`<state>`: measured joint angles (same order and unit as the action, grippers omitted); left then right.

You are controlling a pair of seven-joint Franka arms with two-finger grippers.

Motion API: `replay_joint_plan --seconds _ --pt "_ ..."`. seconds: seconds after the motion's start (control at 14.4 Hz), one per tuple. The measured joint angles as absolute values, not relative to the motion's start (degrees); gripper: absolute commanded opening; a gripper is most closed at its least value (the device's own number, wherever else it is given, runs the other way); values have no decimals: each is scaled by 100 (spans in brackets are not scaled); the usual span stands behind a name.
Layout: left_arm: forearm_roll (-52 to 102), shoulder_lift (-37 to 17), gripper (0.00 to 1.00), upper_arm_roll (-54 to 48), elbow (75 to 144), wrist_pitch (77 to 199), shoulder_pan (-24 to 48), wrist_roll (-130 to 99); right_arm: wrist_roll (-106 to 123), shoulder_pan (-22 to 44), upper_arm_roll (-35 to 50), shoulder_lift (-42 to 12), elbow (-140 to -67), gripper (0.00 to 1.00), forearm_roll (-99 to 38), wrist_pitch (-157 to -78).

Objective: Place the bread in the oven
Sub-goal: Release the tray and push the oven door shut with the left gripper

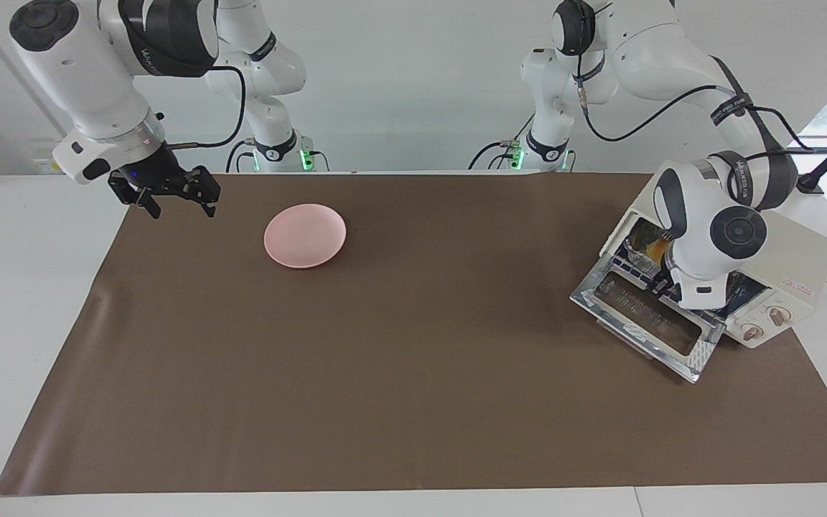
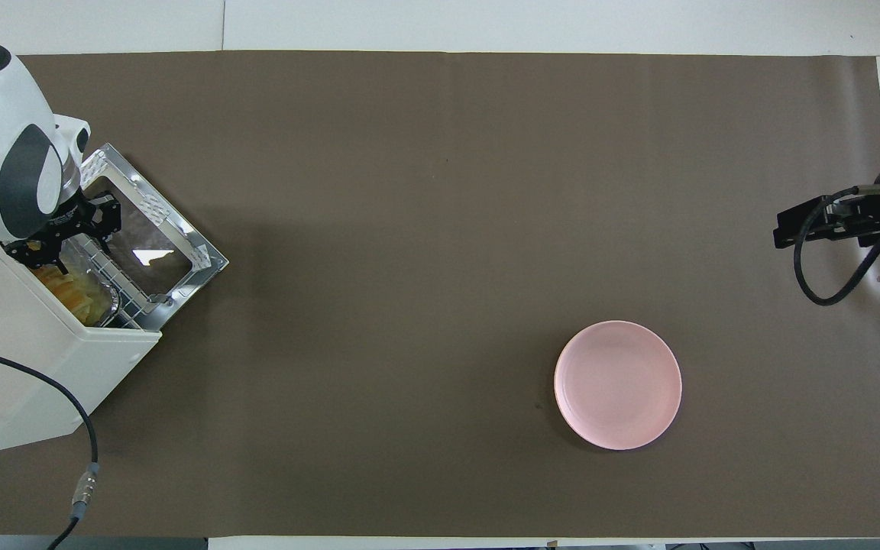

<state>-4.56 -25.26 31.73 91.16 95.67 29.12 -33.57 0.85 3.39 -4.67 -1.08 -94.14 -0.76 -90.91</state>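
White table (image 1: pixel 33 301) w/ a big brown mat (image 1: pixel 399 373) on it. Pink plate (image 1: pixel 305 235) sits on mat at 10 o'clock in facing view. Oven (image 1: pixel 779 287), door down, at 3 o'clock, partly on mat.

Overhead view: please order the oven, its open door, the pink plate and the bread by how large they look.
1. oven
2. open door and pink plate: look about alike, unranked
3. bread: smallest, though partly hidden inside the oven
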Motion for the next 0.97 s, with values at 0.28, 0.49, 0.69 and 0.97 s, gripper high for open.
replay_joint_plan --seconds 0.28,0.49,0.69,0.97 --pt "-484 -2442 100 3198 8871 9606 2928 -3000 85 339 -467 -108 -9414 100 -76 -9091" --pt "-484 -2360 100 3195 8609 9671 2957 -2529 85 339 -467 -108 -9414 100 -76 -9091" --pt "-483 -2001 100 3179 8403 9357 2973 -1714 85 339 -467 -108 -9414 100 -76 -9091" --pt "-474 -1132 100 3097 8386 8239 3024 -687 85 339 -467 -108 -9414 100 -76 -9091"
